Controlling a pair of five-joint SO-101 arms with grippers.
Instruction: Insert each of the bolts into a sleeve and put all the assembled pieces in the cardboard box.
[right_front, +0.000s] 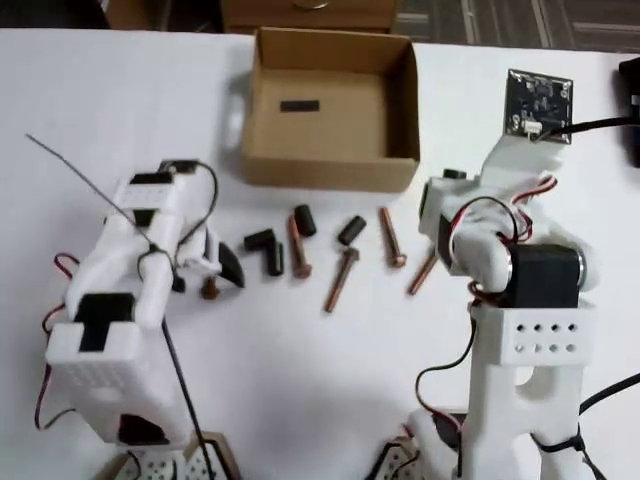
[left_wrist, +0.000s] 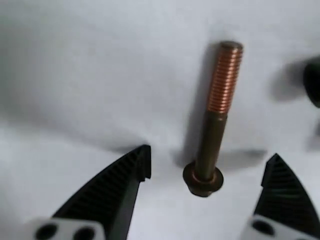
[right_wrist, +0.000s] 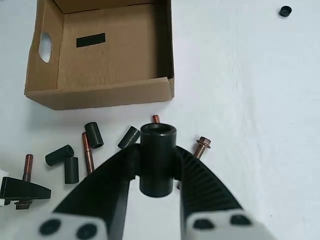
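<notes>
I'm holding the left gripper (left_wrist: 210, 160) with its jaws apart, straddling a copper bolt (left_wrist: 220, 100) that is lying flat on the white table (right_front: 300, 380), its head between the fingers. The right gripper (right_wrist: 157, 155) is clamping an upright black sleeve (right_wrist: 158, 135) by its sides. At table centre, spare bolts (right_front: 342, 278) and spare sleeves (right_front: 351, 230) are lying loose. The cardboard box (right_front: 330, 170) is sitting at their 12 o'clock and the left gripper at their 9 o'clock.

Left arm (right_front: 115, 310): I see a white printed shell, black servo blocks, and a perforated panel at its 6 o'clock end.
Right arm (right_front: 520, 300): white too, with a black motor and a hole-dotted plate at 6 o'clock of it.
Cables (right_front: 178, 380): red, black and white loops.
Fingers (left_wrist: 115, 190): black, ribbed, on white mounts.
</notes>
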